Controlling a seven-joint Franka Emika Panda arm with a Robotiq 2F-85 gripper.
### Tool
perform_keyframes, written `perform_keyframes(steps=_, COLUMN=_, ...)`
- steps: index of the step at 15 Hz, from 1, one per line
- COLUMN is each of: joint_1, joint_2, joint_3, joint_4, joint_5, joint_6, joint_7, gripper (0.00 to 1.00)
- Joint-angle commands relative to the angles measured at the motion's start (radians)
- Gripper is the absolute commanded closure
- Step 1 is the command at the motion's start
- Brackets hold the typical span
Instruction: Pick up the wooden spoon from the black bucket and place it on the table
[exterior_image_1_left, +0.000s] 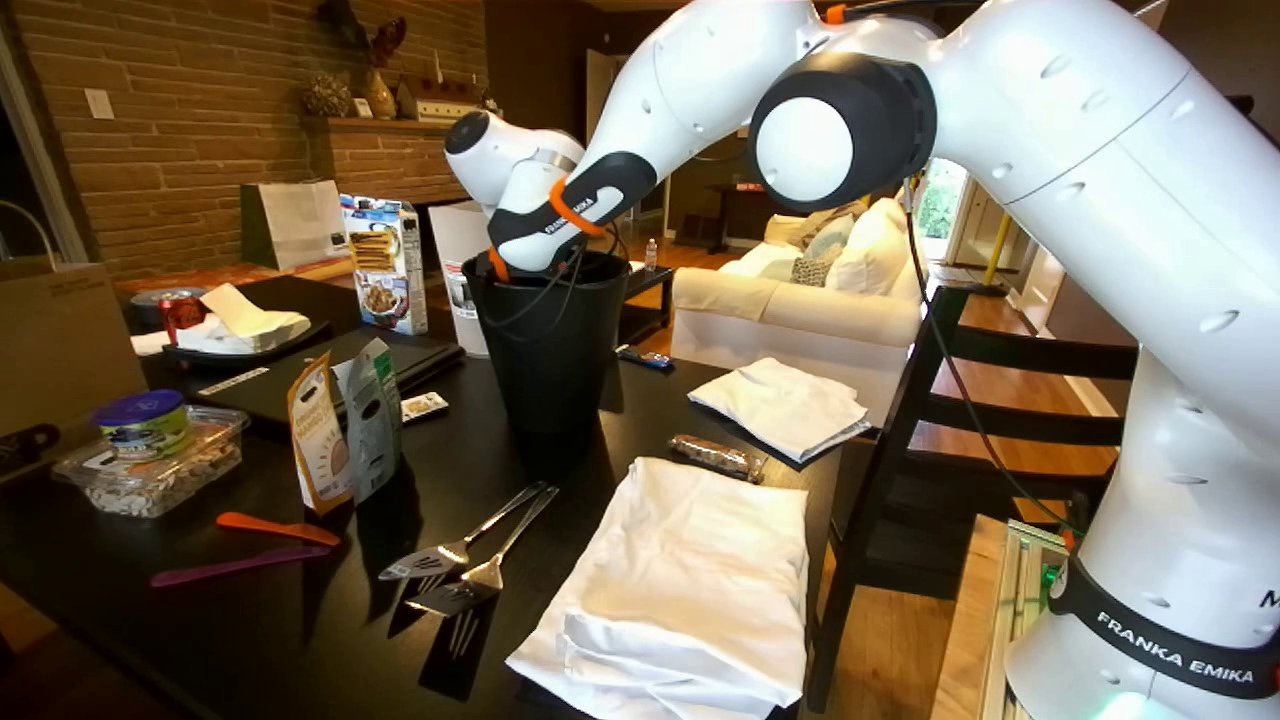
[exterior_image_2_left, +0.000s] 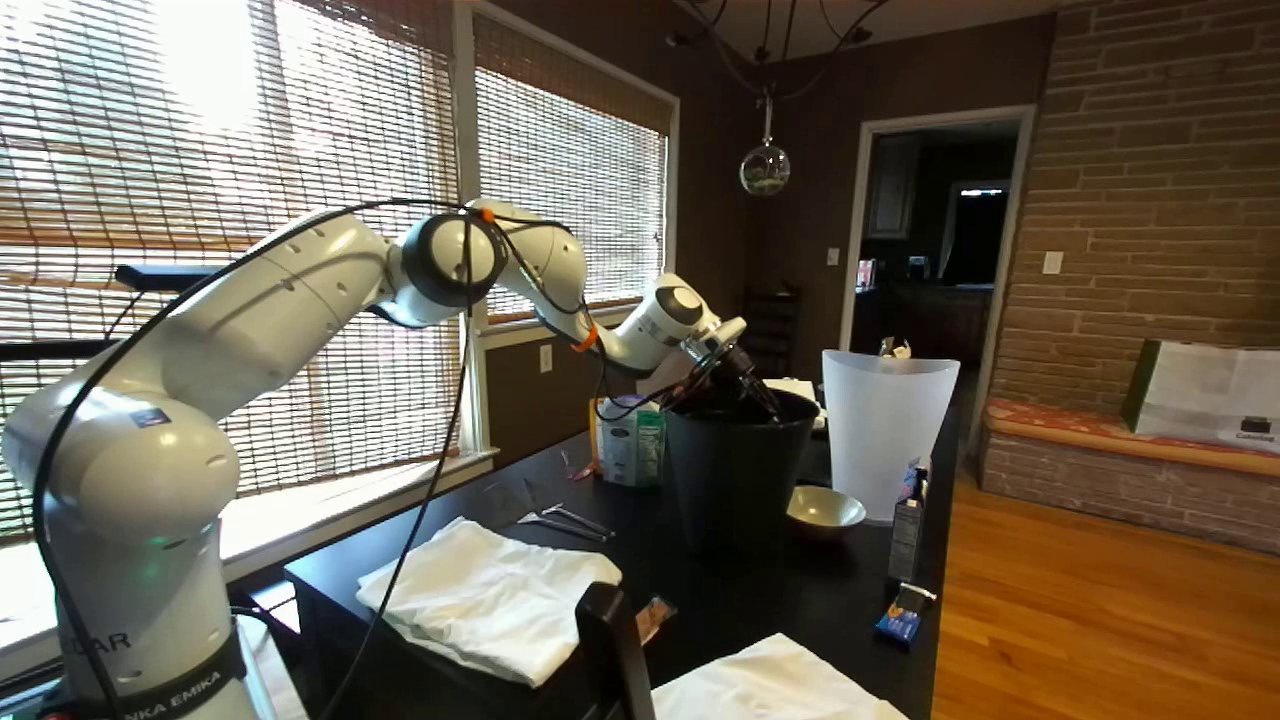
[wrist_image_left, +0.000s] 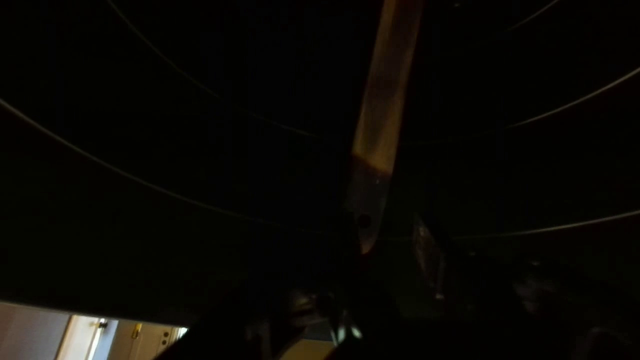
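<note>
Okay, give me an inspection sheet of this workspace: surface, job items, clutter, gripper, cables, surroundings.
Surface: dark table, slightly glossy.
Job items: black bucket stands on the table; wooden spoon inside it, only its handle discernible.
Clutter: white cloths, metal serving utensils, upright pouches, cereal box.
Gripper: reaches into the bucket; partly open; too dark to tell whether it is moving.
Cables: black cable runs along the arm, part of it hanging slack.
Surroundings: dark chair, white sofa, window blinds; people: nothing seen.
</note>
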Motion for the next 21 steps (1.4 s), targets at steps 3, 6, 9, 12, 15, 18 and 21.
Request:
perform_keyframes(steps=3, joint_1=-0.014, joint_2=0.025, joint_3=0.011, joint_4=0.021, joint_5=-0.037, joint_6=0.005, joint_7=0.034, gripper=1.0)
perform_keyframes(steps=6, joint_1=-0.013, joint_2=0.025, joint_3=0.007, joint_4=0.021, joint_5=-0.043, joint_6=0.009, joint_7=0.039, gripper=0.74)
perform_keyframes(steps=9, joint_1=-0.016, joint_2=0.034, joint_3=0.008, joint_4=0.025, joint_5=-0.056, joint_6=0.017, joint_7=0.049, gripper=0.6)
perform_keyframes(steps=12, joint_1=-0.024, joint_2=0.042, joint_3=0.015, joint_4=0.033, joint_5=-0.051, joint_6=0.007, joint_7=0.041, gripper=0.4)
perform_keyframes(steps=15, joint_1=-0.029, joint_2=0.052, joint_3=0.017, joint_4=0.04, joint_5=-0.052, joint_6=0.006, joint_7=0.034, gripper=0.19)
perform_keyframes(steps=18, joint_1=-0.036, joint_2=0.064, joint_3=0.019, joint_4=0.049, joint_5=-0.046, joint_6=0.004, joint_7=0.033, gripper=0.0)
perform_keyframes(steps=21, joint_1=-0.04, joint_2=0.073, joint_3=0.019, joint_4=0.056, joint_5=-0.045, joint_6=0.004, joint_7=0.032, gripper=0.0)
